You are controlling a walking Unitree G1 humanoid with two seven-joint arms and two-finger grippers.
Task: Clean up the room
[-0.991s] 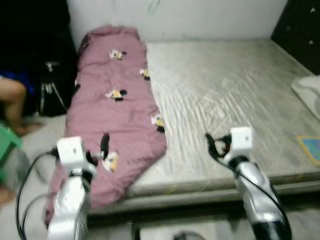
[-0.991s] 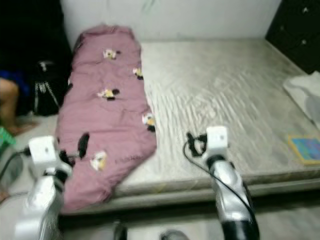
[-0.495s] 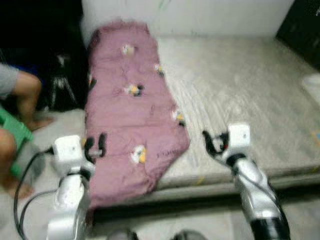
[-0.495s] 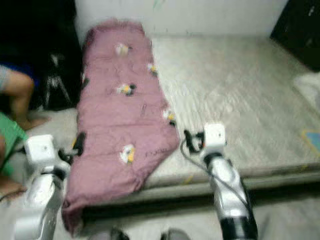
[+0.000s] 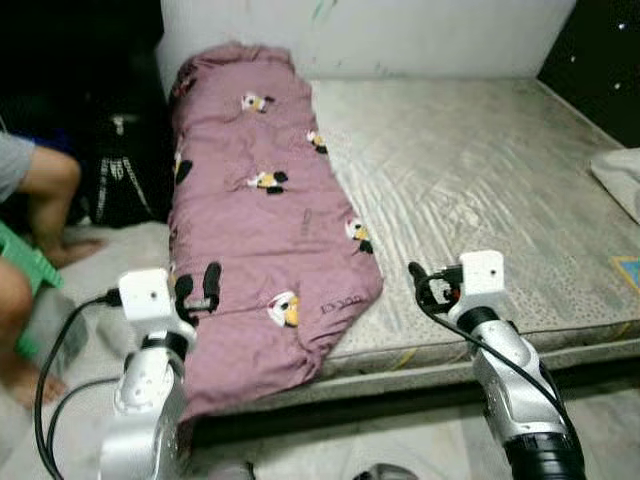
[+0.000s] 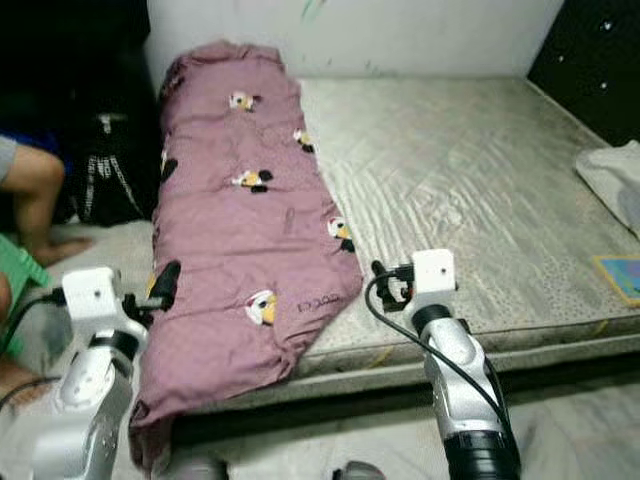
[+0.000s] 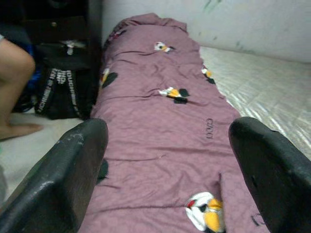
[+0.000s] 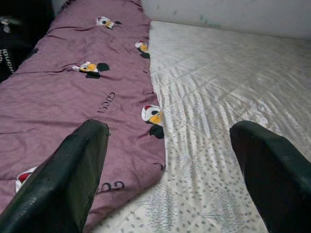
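Observation:
A mauve quilt (image 5: 270,210) printed with small cartoon figures lies lengthwise along the left side of the pale grey mattress (image 5: 470,170). Its near end hangs over the mattress's front left corner. My left gripper (image 5: 197,292) is open and hovers at the quilt's near left edge. In the left wrist view its fingers (image 7: 73,165) stand wide apart with the quilt (image 7: 160,121) ahead of them. My right gripper (image 5: 424,290) is open above the mattress's front edge, just right of the quilt's near corner (image 8: 112,160). Neither gripper holds anything.
A person's leg (image 5: 40,185) and a green stool (image 5: 25,262) are on the floor at the left, beside a black bag (image 5: 120,180). White cloth (image 5: 620,175) and a blue flat item (image 5: 628,270) lie at the mattress's right edge. A dark cabinet (image 5: 600,50) stands at the back right.
The whole picture has shifted and sharpened, so the camera moved. Both grippers have shifted relative to the quilt and stay open.

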